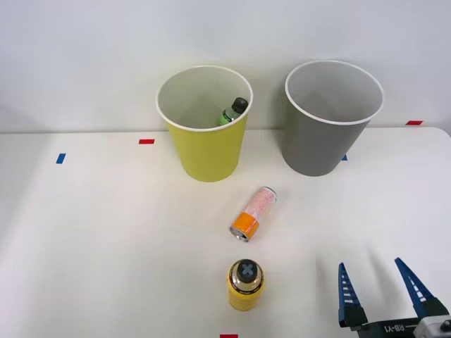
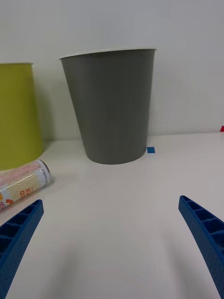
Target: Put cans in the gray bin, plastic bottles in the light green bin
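Two bins stand at the back of the white worktop (image 1: pixel 99 232) in the front view: the light green bin (image 1: pixel 207 144) with the green bottle (image 1: pixel 232 111) leaning inside it, and the gray bin (image 1: pixel 325 134) to its right. The can (image 1: pixel 253 213) lies on its side before them, and the yellow bottle (image 1: pixel 244 284) stands upright nearer the robot. The right claw (image 1: pixel 380 287) hovers spread and holding nothing, right of that bottle. From the right wrist view, the gray bin (image 2: pixel 111 107) rises straight ahead, the light green bin (image 2: pixel 17 114) beside it, the can (image 2: pixel 22 184) lying near one blue finger (image 2: pixel 17 236).
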`<state>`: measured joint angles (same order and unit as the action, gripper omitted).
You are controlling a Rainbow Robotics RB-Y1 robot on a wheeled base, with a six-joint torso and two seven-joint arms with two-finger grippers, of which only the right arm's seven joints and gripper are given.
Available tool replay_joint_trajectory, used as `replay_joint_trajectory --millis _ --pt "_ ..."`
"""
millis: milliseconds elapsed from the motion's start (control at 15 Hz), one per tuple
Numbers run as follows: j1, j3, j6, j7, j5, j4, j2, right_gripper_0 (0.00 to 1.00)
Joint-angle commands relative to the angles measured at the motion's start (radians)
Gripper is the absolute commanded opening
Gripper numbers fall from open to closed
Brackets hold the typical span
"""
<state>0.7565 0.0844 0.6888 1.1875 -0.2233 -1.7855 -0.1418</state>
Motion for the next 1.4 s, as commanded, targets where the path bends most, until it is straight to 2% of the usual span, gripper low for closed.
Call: replay_joint_trajectory --millis 67,400,1400 --pt "0.047 0.023 0.005 0.093 0.104 0.000 -0.002 1.00" --pt "0.066 0.089 0.034 0.221 0.272 0.000 -0.110 1.00" --pt "0.090 0.101 0.034 0.236 0.266 0.000 -0.093 1.00"
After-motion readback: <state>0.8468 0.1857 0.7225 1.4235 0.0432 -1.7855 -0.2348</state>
